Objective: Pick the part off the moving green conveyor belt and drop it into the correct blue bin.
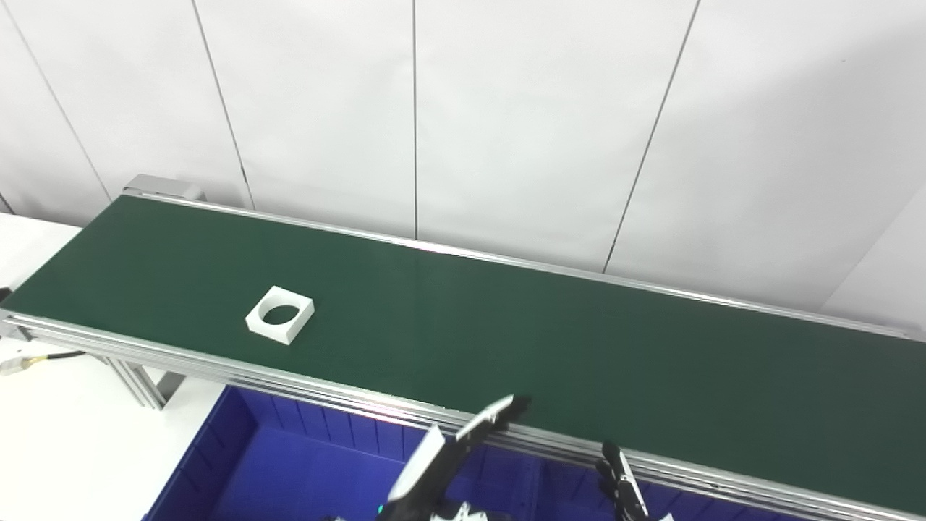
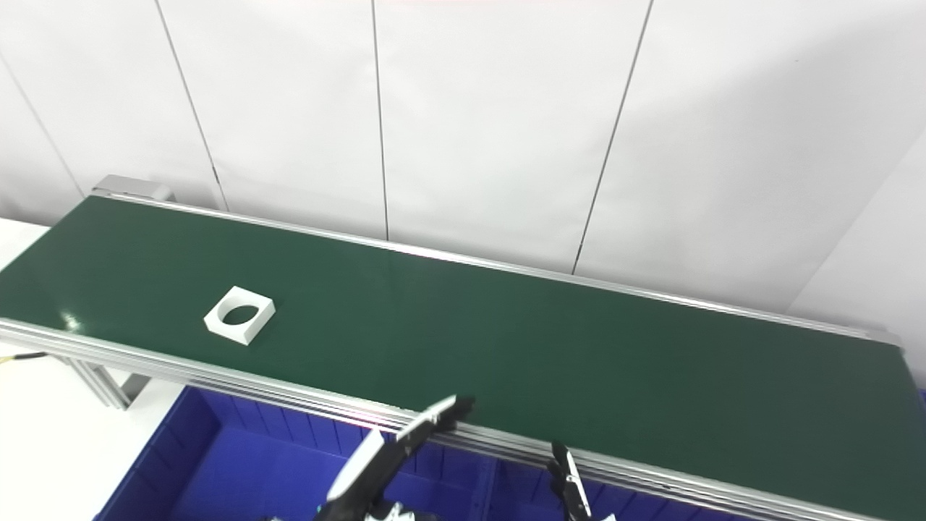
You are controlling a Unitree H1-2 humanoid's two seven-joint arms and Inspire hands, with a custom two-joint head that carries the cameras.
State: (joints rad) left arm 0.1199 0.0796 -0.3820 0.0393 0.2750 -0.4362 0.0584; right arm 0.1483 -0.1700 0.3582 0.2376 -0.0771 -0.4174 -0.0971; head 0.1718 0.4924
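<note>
Left hand: low at the frame's bottom edge, fingers extended and apart, holding nothing.
Right hand: only fingertips in view; grip state cannot be determined.
Part: white square with round hole, flat on green conveyor belt, left portion.
Blue bin: below the belt's near rail.

Not much of the robot in shot, just fingers poking up from the bottom edge. The left hand has slim fingers with white and silvery shells over black, ending in a black tip. There's a small teal-green glow low down on it, maybe an indicator light, hard to tell. The right hand shows black fingers with a thin white strip.
</note>
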